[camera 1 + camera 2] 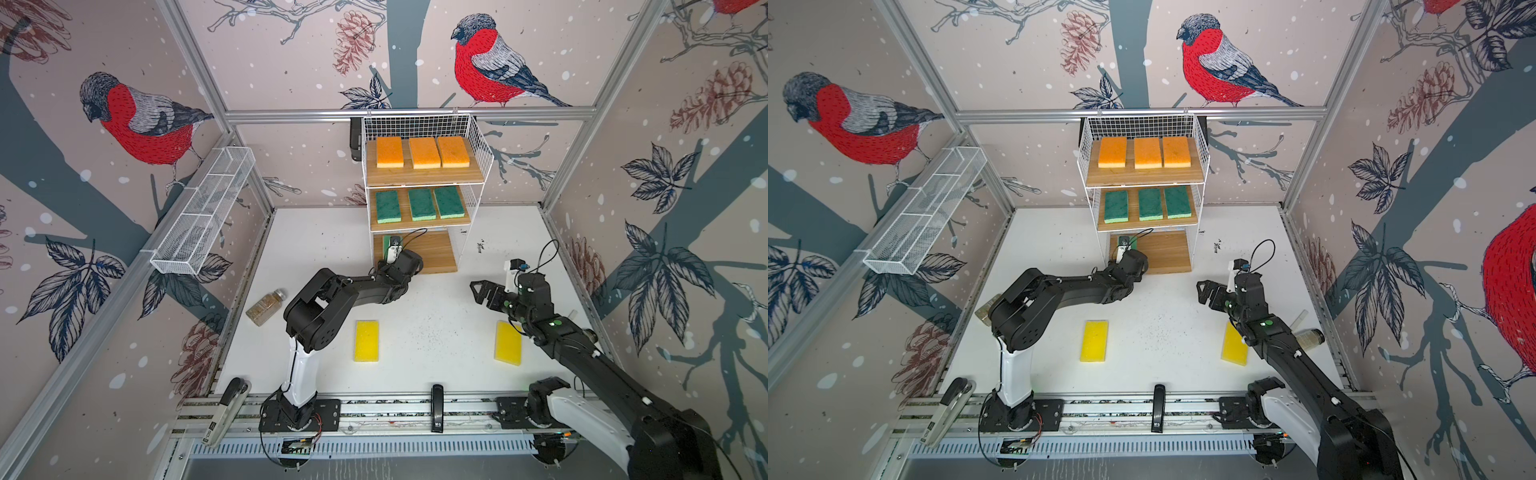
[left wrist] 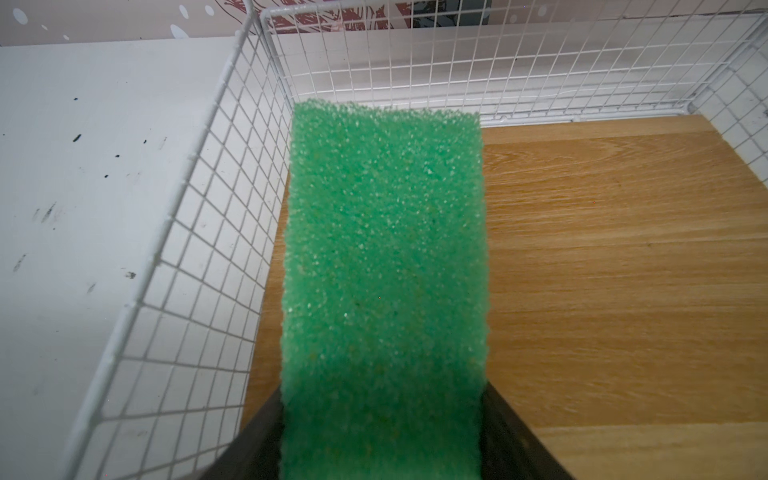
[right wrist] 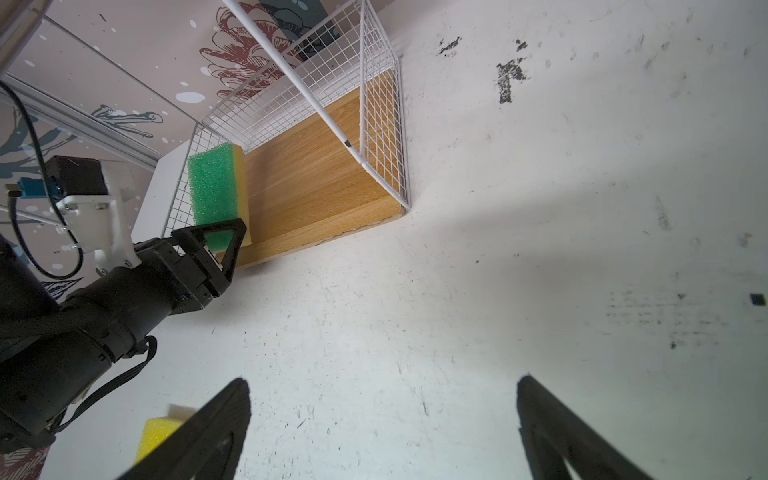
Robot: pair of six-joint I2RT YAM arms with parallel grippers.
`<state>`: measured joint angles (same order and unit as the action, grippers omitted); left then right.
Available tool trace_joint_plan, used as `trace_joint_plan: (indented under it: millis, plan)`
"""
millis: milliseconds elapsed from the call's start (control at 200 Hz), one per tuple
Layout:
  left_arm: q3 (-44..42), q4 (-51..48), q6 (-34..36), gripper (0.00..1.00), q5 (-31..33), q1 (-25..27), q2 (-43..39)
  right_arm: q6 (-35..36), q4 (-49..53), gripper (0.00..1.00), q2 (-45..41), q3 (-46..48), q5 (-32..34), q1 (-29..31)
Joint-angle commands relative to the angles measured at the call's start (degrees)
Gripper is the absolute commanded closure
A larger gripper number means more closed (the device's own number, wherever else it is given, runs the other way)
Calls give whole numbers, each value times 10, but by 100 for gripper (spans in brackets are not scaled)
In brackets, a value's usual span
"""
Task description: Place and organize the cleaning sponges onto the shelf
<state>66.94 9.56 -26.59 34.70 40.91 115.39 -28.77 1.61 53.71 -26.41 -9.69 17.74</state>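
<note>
The shelf (image 1: pixel 424 178) (image 1: pixel 1144 178) stands at the back, seen in both top views. Three orange sponges (image 1: pixel 424 152) lie on its top board and three green ones (image 1: pixel 422 203) on the middle board. My left gripper (image 1: pixel 392 251) (image 2: pixel 382 436) is shut on a green sponge (image 2: pixel 384 270) (image 3: pixel 212 187), held over the left end of the bottom board (image 1: pixel 436 253) (image 2: pixel 602 270) beside the wire side wall. Two yellow sponges (image 1: pixel 366 340) (image 1: pixel 508 343) lie flat on the table. My right gripper (image 1: pixel 482 291) (image 3: pixel 384 395) hangs open and empty above the table, right of the shelf.
A brownish glass jar (image 1: pixel 266 306) lies at the table's left edge. A long white mesh tray (image 1: pixel 203 212) hangs on the left wall. A small clear bottle (image 1: pixel 1308 336) lies by the right wall. The right arm partly covers the right yellow sponge.
</note>
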Motion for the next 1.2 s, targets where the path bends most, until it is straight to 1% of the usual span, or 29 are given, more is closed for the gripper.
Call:
trace_joint_plan:
  millis: [0,605,870,1046,1196]
  plan:
    - [6,-5,-6,36,13,-3,4,0,-17,1,2,-6,-4,0]
    - [25,-3,9,34,0,-22,36,-3,-30,0,36,-17,-9,6]
    - [32,-20,-3,30,5,-24,44,-2,-32,0,45,-17,-9,10]
    - [35,-30,-10,30,7,-25,48,-2,-33,0,46,-17,-9,11]
    - [37,-38,-16,27,9,-25,43,-3,-33,1,45,-17,-9,12]
